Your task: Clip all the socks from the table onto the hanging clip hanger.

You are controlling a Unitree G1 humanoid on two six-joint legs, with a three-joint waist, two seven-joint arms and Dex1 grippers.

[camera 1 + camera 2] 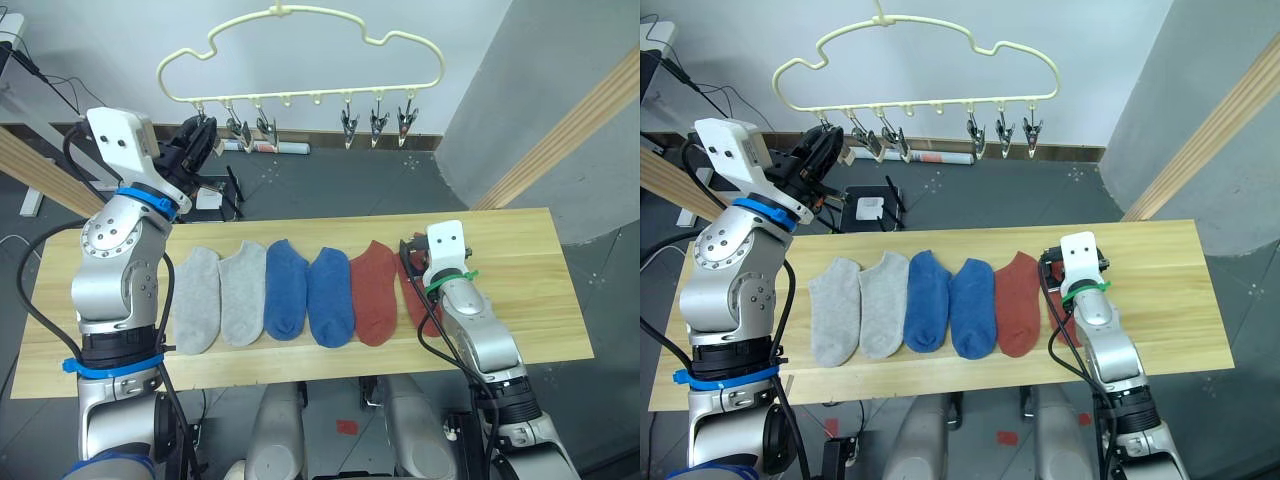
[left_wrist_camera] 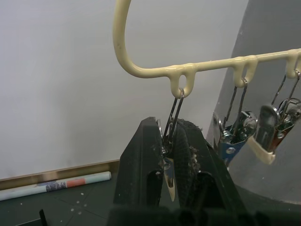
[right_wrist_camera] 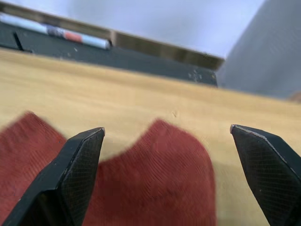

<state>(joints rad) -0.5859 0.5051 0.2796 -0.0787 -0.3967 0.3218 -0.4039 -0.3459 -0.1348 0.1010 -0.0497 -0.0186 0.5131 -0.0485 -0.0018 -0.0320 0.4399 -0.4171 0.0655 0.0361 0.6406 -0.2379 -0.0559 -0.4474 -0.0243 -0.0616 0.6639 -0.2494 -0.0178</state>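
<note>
Table [image 1: 560, 300] held six socks [image 1: 310, 295] in a row, toes toward robot. Clip hanger [image 1: 300, 60] hung above its far edge; left gripper [image 2: 171, 155] clamped the end clip [image 2: 170, 165]. Right gripper [image 3: 164, 136], fingers apart, sat over nearest red sock [image 3: 155, 179].

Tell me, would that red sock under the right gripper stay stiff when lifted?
Probably not. The red sock is thin ribbed knit lying flat on the table, so it would likely droop from the right gripper. It looks light and unlikely to slip from the textured fingers.

Black router-like box on floor; wooden beam [image 1: 570, 130] leaning
</note>
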